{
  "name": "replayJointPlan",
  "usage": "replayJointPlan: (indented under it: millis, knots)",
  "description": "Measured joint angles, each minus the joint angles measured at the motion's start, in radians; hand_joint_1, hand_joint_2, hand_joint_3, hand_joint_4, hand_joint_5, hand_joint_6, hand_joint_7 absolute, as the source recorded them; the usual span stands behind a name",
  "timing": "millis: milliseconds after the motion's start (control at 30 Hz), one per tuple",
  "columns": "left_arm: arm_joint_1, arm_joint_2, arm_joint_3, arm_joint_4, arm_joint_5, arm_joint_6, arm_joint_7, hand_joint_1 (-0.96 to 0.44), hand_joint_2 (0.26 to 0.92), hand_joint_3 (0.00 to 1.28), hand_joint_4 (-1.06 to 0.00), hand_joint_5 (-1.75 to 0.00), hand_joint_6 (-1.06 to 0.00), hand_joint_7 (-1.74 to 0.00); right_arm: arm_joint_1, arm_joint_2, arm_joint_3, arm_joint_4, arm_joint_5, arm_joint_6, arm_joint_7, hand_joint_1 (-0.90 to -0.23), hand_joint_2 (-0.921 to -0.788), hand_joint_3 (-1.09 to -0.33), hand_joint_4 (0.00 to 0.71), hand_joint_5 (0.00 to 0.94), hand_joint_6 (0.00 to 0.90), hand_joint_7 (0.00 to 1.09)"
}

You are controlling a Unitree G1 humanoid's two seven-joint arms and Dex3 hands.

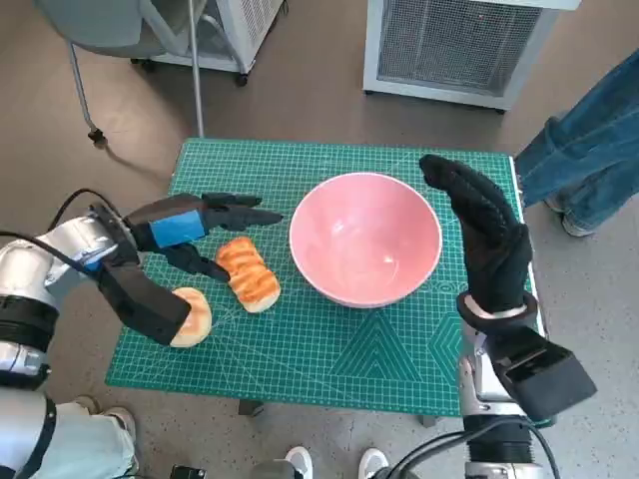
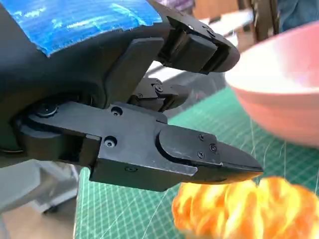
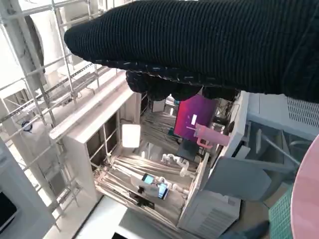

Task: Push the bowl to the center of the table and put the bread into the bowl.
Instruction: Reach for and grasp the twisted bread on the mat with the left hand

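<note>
Right hand (image 1: 486,232), gloved, stands upright beside the pink bowl (image 1: 365,239), fingers together, holding nothing. Left hand (image 1: 195,229) hovers over the striped bread (image 1: 248,272), fingers spread and not closed on it. Bowl sits on the green mat (image 1: 329,349), right of centre. Bread lies just left of the bowl; a round bun (image 1: 192,316) lies nearer the mat's left edge.

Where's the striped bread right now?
In the head view the bread lies on the green mat, just left of the pink bowl, under the left hand's fingers, with a round bun nearer the robot.
</note>
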Motion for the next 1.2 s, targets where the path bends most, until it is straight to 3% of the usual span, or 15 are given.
replayJointPlan:
  millis: [333, 567, 867, 1200]
  knots:
    - [0.001, 0.0, -0.012, 0.016, 0.018, 0.004, 0.038, -0.32, 0.775, 0.0, -0.31, -0.01, -0.45, -0.01, -0.001, 0.0, -0.001, 0.005, 0.0, 0.0, 0.001, -0.652, -0.921, -0.786, 0.22, 0.004, -0.001, 0.64]
    - [0.001, -0.008, -0.053, 0.032, 0.052, 0.038, -0.012, -0.33, 0.763, 0.0, -0.33, -0.01, -0.49, -0.02, -0.001, 0.0, -0.005, 0.008, 0.001, 0.0, 0.003, -0.652, -0.921, -0.786, 0.219, 0.004, -0.001, 0.64]
    - [0.0, -0.033, -0.114, 0.042, 0.094, 0.08, -0.091, -0.31, 0.769, 0.01, -0.27, 0.0, -0.41, 0.0, -0.001, 0.0, -0.006, 0.008, 0.003, 0.0, 0.01, -0.654, -0.921, -0.789, 0.217, 0.003, -0.001, 0.64]
    - [-0.009, -0.04, -0.148, 0.036, 0.125, 0.146, -0.142, -0.28, 0.768, 0.0, -0.24, 0.0, -0.41, -0.01, 0.0, 0.001, -0.011, 0.001, 0.009, 0.002, 0.018, -0.654, -0.921, -0.793, 0.215, 0.002, -0.001, 0.64]
